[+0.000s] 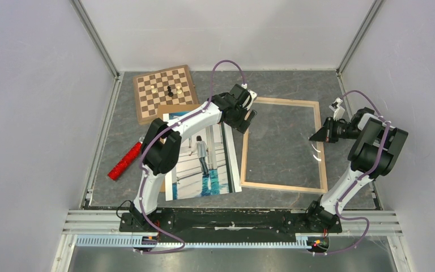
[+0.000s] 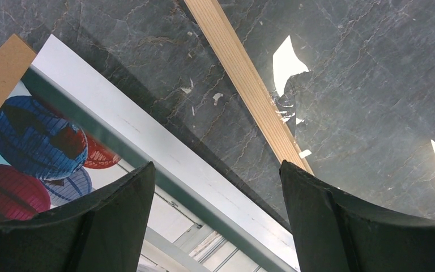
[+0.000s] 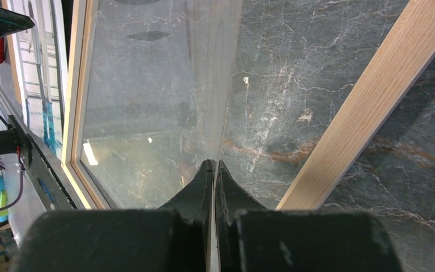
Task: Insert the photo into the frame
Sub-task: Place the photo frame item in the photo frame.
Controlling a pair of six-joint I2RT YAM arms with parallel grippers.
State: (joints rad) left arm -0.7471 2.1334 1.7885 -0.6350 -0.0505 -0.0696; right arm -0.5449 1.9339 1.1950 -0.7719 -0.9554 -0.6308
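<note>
The photo [image 1: 204, 164] is not yet in the frame [image 1: 283, 102]. It lies picture side up on the table [image 1: 294, 82], to the left of the frame, with its left part resting on a brown backing board [image 1: 175, 107]. Its right edge runs just beside the frame's left bar, with a strip of bare table between them near the top.

The step in hand looks like the shifting of the clear sheet in the frame. The left gripper [image 2: 216, 165] hovers over the photo's upper right corner, fingers spread wide and holding nothing. The right gripper [image 3: 212, 167] has its fingers pressed together over the frame's right side. They seem to pinch the clear sheet there.

The next move probably calls for the right fingers to keep shifting the clear sheet over the frame. The print then has to be carried right and squared to the frame's corners, since the opening is only slightly larger.
</note>
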